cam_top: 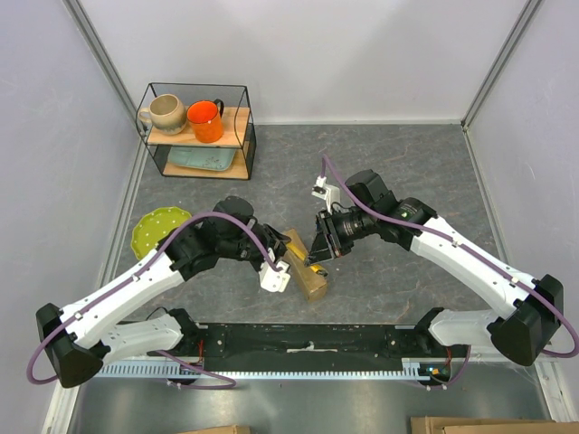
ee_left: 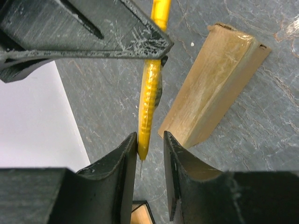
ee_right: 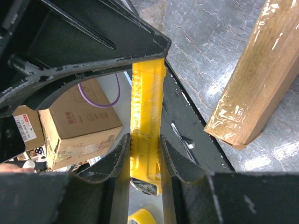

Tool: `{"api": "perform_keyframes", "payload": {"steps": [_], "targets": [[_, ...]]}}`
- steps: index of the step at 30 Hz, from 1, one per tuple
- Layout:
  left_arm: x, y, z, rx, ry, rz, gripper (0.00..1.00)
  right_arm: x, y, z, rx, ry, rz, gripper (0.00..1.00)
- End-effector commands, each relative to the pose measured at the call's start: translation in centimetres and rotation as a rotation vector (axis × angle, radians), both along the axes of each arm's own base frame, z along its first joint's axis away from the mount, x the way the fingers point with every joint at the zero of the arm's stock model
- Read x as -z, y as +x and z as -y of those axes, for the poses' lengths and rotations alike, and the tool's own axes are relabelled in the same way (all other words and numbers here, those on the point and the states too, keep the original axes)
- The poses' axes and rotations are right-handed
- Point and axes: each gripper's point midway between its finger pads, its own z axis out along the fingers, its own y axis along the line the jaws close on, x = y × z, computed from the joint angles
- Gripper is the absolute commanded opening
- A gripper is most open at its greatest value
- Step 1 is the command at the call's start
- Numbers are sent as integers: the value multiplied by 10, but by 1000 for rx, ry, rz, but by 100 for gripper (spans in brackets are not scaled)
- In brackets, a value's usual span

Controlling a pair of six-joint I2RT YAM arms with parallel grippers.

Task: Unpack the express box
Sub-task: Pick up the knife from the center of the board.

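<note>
The express box (cam_top: 312, 282) lay on the grey table (cam_top: 407, 172) toward its near edge, at about 6 o'clock in the top view, between the two arms, with its long side running from 11 to 5 o'clock. Clear tape shone on its brown card and it looked closed.

The right gripper (ee_right: 144, 140) reached in from 2 o'clock of the box. Its fingers were pressed on both sides of a yellow cutter (ee_right: 147, 107), holding it by the handle well above the box.

The left gripper (ee_left: 150, 142) came in from 9 o'clock. Its fingers stood narrow, with the cutter's pointed end between them. The tip lay against one finger (ee_left: 126, 154) and a slim gap showed at the other, so whether it was gripped could not be told.

A green plate (cam_top: 158, 228) sat at 9 o'clock of the box, well apart. A wire shelf (cam_top: 242, 136) stood at 11 o'clock, with a beige mug (cam_top: 166, 113) and an orange mug (cam_top: 205, 120) on top and a teal tray (cam_top: 197, 160) below
</note>
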Motion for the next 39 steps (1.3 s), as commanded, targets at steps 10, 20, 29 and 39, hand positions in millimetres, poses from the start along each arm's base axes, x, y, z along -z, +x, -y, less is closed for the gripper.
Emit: {"api": "perform_keyframes", "payload": {"steps": [10,20,29,39], "targets": [[-7,-1,5,-11,-17,6,2,-30,4,-11,-26,92,57,4],[-6,-14,-3,-176,-10,-299,2,-53,42,16,128,-32,348,63],[-34,-43,-1,-265,-83,-713,2,-120,49,36,204,94,659,73],[-96,-46,10,-267,-203,-1224,2,-158,30,33,112,241,783,73]]}}
